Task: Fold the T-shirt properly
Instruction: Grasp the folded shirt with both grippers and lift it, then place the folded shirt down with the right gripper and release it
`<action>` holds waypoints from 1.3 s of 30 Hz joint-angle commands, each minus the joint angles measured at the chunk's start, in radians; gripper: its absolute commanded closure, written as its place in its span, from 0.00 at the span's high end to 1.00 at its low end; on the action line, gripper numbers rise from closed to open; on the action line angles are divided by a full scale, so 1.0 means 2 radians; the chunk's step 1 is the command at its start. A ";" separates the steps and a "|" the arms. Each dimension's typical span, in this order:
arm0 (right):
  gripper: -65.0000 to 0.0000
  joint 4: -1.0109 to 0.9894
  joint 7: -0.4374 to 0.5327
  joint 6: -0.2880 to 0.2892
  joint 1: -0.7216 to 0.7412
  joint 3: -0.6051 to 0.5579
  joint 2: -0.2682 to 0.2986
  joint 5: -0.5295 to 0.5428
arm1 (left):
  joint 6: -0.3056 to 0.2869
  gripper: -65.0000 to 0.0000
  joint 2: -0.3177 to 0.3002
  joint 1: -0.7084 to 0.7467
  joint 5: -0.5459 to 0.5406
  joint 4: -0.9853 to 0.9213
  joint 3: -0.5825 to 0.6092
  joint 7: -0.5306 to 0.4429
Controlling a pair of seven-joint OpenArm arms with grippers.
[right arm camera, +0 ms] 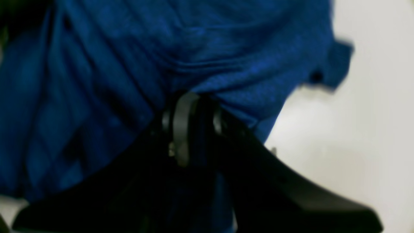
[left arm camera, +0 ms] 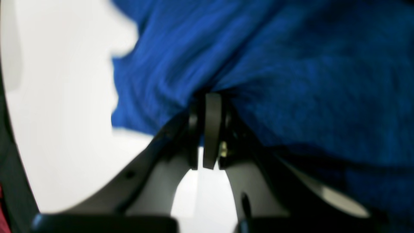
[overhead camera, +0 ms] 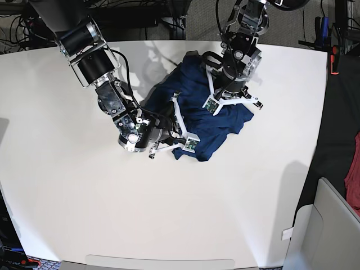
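Observation:
The dark blue T-shirt (overhead camera: 216,128) is held up bunched between my grippers over the white table (overhead camera: 112,214), right of the table's middle toward the back. My left gripper (overhead camera: 228,100) holds up the T-shirt's right part. In the left wrist view the left gripper (left arm camera: 212,97) is shut, with a ridge of the T-shirt (left arm camera: 291,81) pinched at its tips. My right gripper (overhead camera: 179,130) reaches in from the left at the T-shirt's near left edge. In the right wrist view the right gripper (right arm camera: 192,97) is shut on a fold of the T-shirt (right arm camera: 97,64). Sleeves and collar are lost in the folds.
A red cloth (overhead camera: 354,169) hangs off the table at the far right. A pale box (overhead camera: 320,225) stands at the table's lower right corner. Cables and stands crowd the back edge. Bare white tabletop spreads to the left and the front.

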 commanded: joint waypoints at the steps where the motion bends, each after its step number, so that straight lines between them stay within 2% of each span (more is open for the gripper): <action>1: 0.09 0.022 -0.010 0.003 -0.002 0.021 0.004 -0.006 | 0.002 0.01 -0.004 -0.012 0.002 0.007 0.001 -0.004; 5: 0.09 0.053 -0.031 0.003 -0.027 0.067 0.005 -0.006 | 0.002 0.01 -0.013 -0.034 0.002 0.005 0.001 -0.003; 11: 0.09 0.086 -0.034 0.003 -0.044 0.108 0.012 -0.003 | 0.002 0.01 -0.029 -0.049 0.003 0.007 0.021 -0.003; 13: 0.09 0.115 -0.033 0.003 -0.055 0.128 0.012 0.011 | 0.002 0.01 -0.029 -0.049 0.004 0.013 0.021 -0.003; 16: 0.09 0.136 -0.033 0.003 -0.064 0.159 0.011 0.059 | 0.004 0.01 -0.029 -0.045 0.004 0.041 0.018 0.003; 18: 0.09 0.138 -0.036 0.003 -0.063 0.163 -0.001 0.097 | 0.005 0.01 -0.029 -0.030 0.004 0.066 -0.006 0.003; 21: 0.10 0.134 -0.040 0.003 -0.061 0.146 -0.015 0.116 | 0.005 0.01 -0.027 -0.009 0.004 0.086 -0.053 0.003; 28: 0.10 0.115 -0.041 0.003 -0.053 0.035 -0.061 0.116 | 0.005 0.01 -0.024 0.015 0.004 0.090 -0.148 0.003; 30: 0.10 0.113 -0.046 0.003 -0.052 0.013 -0.066 0.115 | 0.005 0.01 -0.017 0.015 0.004 0.090 -0.165 0.003; 37: 0.10 0.053 -0.042 0.003 -0.051 0.008 -0.067 0.115 | 0.005 0.01 -0.011 0.012 0.004 0.093 -0.206 0.003; 39: 0.10 0.020 -0.024 0.003 -0.047 0.008 -0.067 0.115 | 0.005 0.01 -0.010 0.012 0.004 0.093 -0.203 0.003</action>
